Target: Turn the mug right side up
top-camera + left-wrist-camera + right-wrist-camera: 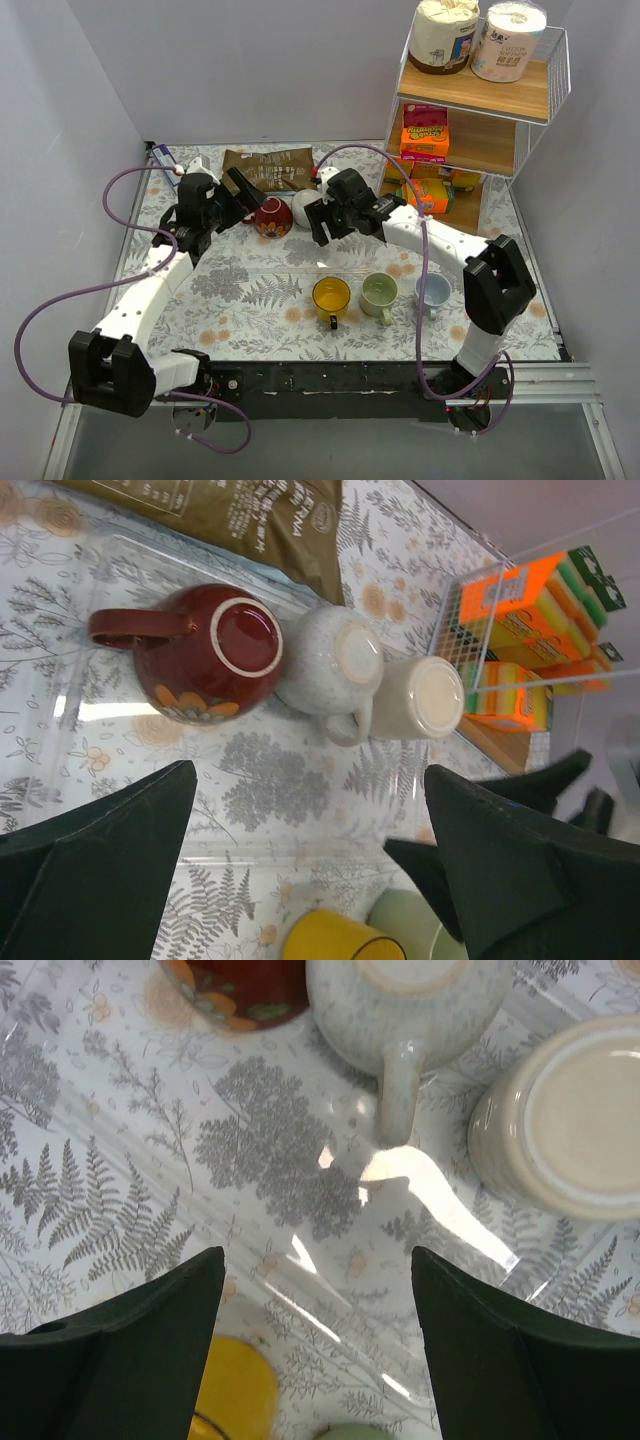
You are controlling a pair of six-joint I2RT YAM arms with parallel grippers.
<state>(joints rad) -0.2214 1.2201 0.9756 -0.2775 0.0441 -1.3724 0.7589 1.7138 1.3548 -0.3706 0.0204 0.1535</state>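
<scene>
Three mugs stand upside down in a row at the back. A dark red mug with orange flowers (205,658) (273,216) is on the left. A speckled white mug (331,666) (408,998) is in the middle, its handle pointing at me. A cream mug (422,697) (570,1120) is on the right. My left gripper (308,780) (243,200) is open and empty, hovering just left of the red mug. My right gripper (318,1260) (325,218) is open and empty, hovering just short of the speckled mug's handle (397,1100).
Upright yellow (331,296), green (379,292) and pale blue (433,290) mugs stand in a row nearer the front. A brown bag (268,165) lies at the back. A wire shelf rack (480,110) with orange boxes and paper rolls stands at the back right.
</scene>
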